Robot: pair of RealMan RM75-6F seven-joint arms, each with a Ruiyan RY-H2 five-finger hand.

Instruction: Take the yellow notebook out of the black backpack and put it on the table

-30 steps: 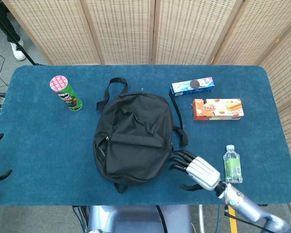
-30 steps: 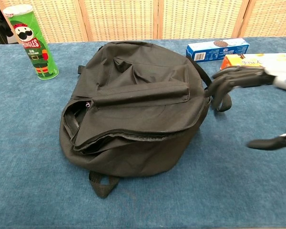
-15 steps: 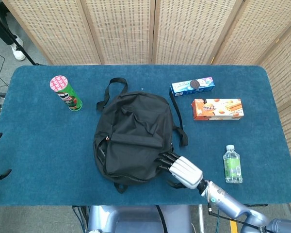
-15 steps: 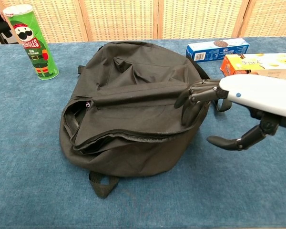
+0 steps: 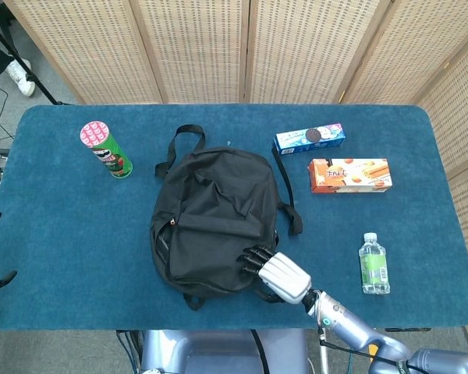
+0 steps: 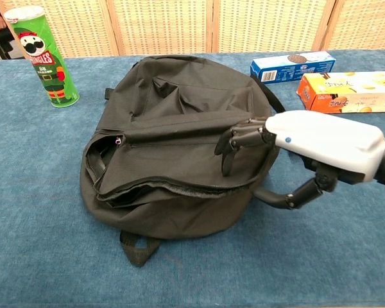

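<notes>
Black backpack (image 6: pixel 179 154) floppy, near table's front edge | notebook hidden, likely stiff, light; pinch spine | right hand (image 6: pixel 308 144) fingers apart over flap, holding nothing

Right robot hand (image 5: pixel 279 273) seemingly touching black backpack (image 5: pixel 214 218) w/ fingertips.

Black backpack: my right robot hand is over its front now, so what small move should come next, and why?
Probably ease the right robot hand down toward the gaping zipper opening and hook the fingertips under the flap. The black backpack lies partly unzipped, the fingers sit above that flap holding nothing, and no yellow notebook shows yet, so the flap likely needs lifting first.
</notes>
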